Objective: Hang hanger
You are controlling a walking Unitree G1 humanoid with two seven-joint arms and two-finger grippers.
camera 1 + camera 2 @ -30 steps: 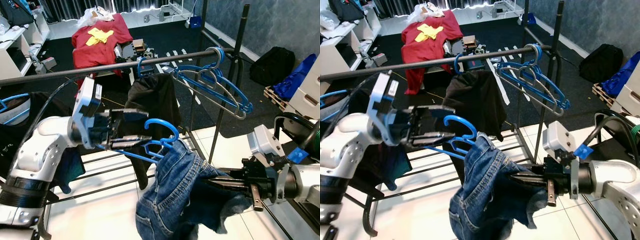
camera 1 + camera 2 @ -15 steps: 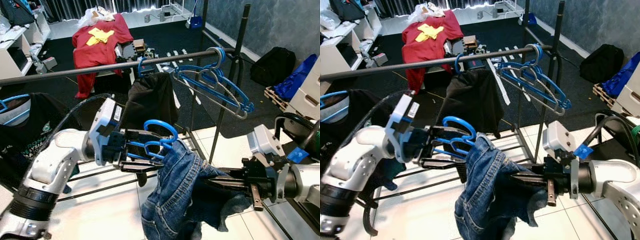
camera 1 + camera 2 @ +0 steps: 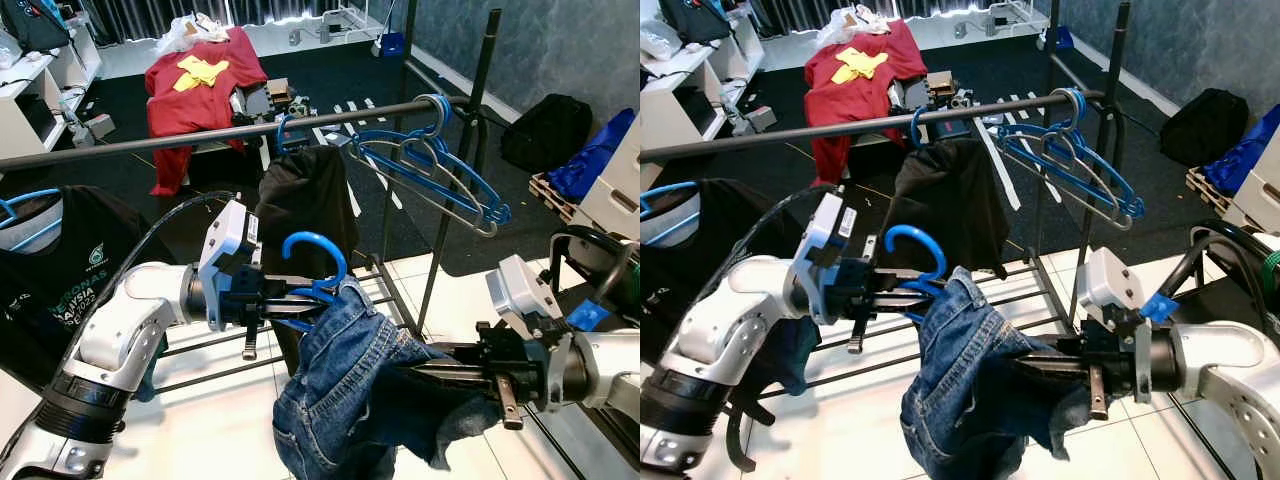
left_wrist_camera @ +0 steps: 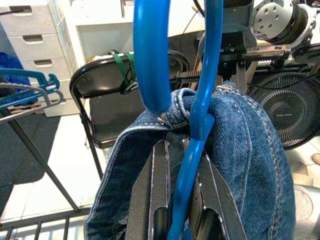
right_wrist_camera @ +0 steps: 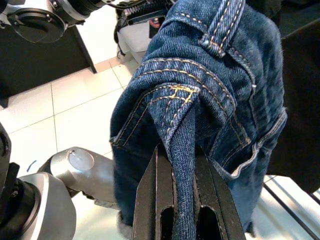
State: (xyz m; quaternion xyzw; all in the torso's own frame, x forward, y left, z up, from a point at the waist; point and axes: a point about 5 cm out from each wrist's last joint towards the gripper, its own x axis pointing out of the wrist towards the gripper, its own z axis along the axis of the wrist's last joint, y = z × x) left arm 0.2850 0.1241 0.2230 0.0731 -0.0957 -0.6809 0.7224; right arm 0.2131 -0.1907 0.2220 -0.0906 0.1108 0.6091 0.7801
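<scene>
A blue hanger [image 3: 316, 251] carries a pair of blue jeans [image 3: 362, 392], held below the black clothes rail [image 3: 200, 137]. My left gripper [image 3: 296, 296] is shut on the hanger's neck just under the hook, as the left wrist view shows with the gripper [image 4: 180, 148] clamping the blue hanger [image 4: 150, 55]. The hook stands upright, lower than the rail and in front of it. My right gripper [image 3: 1032, 365] comes in from the right and is shut on a fold of the jeans [image 5: 200, 85], with the right gripper [image 5: 179, 151] pinching the denim.
Several empty blue hangers [image 3: 432, 168] hang at the rail's right end beside the upright post [image 3: 462, 140]. A black garment [image 3: 300, 198] hangs mid-rail, a dark T-shirt [image 3: 60, 270] at the left. The rack's lower bars [image 3: 200, 345] cross beneath. A red shirt [image 3: 200, 85] lies behind.
My left arm swung right and its gripper closed on the hanger. The jeans stayed about where they were, and my right gripper barely moved while still gripping the denim.
</scene>
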